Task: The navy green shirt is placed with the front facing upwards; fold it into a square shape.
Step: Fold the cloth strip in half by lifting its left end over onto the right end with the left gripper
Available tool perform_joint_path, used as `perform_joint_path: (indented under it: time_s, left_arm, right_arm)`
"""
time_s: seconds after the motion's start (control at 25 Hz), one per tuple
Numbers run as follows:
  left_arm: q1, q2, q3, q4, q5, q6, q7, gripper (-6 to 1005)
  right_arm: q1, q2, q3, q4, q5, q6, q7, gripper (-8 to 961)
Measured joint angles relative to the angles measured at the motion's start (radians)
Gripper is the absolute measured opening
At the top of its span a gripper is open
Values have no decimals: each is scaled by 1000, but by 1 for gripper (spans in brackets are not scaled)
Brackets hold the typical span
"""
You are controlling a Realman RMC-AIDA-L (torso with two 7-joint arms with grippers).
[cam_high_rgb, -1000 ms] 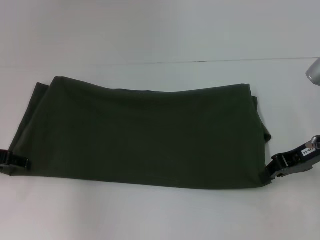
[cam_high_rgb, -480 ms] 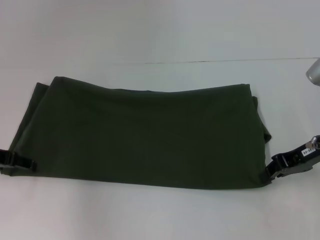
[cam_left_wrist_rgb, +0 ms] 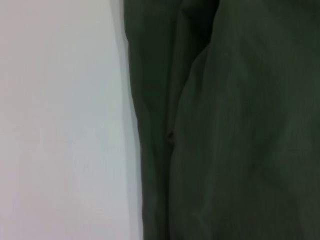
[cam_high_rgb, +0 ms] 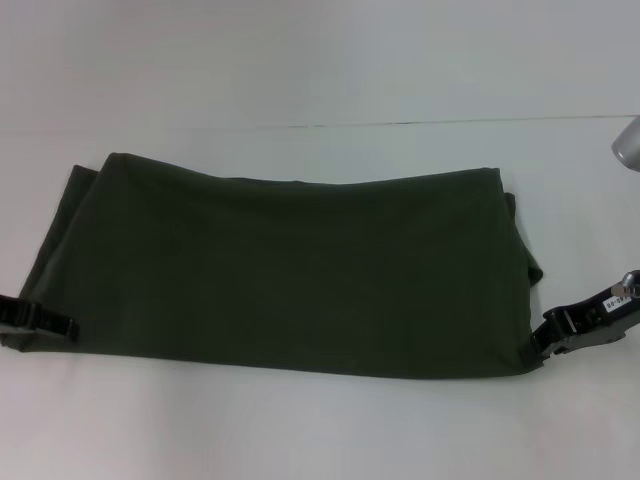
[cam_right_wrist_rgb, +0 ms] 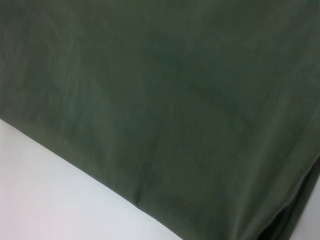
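Observation:
The navy green shirt point(cam_high_rgb: 290, 270) lies on the white table as a long, plain dark olive band folded lengthwise; no lettering or collar shows. My left gripper point(cam_high_rgb: 68, 326) rests at the band's near left corner, its tip over the cloth edge. At the near right corner my right gripper point(cam_high_rgb: 540, 348) touches the fabric. Layered folds of the shirt point(cam_left_wrist_rgb: 235, 130) fill the left wrist view beside bare table. In the right wrist view the shirt point(cam_right_wrist_rgb: 175, 100) is smooth cloth with a straight edge.
White table point(cam_high_rgb: 320, 60) surrounds the shirt, with a thin seam line point(cam_high_rgb: 430, 124) running across behind it. A grey metal part of the robot point(cam_high_rgb: 628, 145) shows at the right edge.
My left gripper has slid a little to the right, further onto the shirt's near left corner. The right gripper and the shirt have stayed where they were.

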Motion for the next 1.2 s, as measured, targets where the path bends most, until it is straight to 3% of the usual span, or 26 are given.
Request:
perform_joint_path:
  time_s: [0.28, 0.48, 0.92, 1.04, 1.2]
  left_arm:
    - [-12, 6, 0, -28, -1, 10, -2, 802]
    - [-25, 12, 0, -48, -2, 12, -2, 585]
    - [-25, 13, 2, -48, 0, -8, -2, 453]
    - [-24, 13, 2, -47, 0, -9, 0, 272]
    - [-26, 13, 2, -47, 0, -11, 4, 126]
  right_arm:
    - [2, -1, 0, 0, 0, 0, 0, 31]
    - [2, -1, 0, 0, 0, 1, 1, 31]
    - [2, -2, 4, 0, 0, 2, 2, 32]
    - [3, -2, 9, -1, 1, 2, 1, 32]
    - [3, -3, 12, -1, 2, 1, 1, 32]
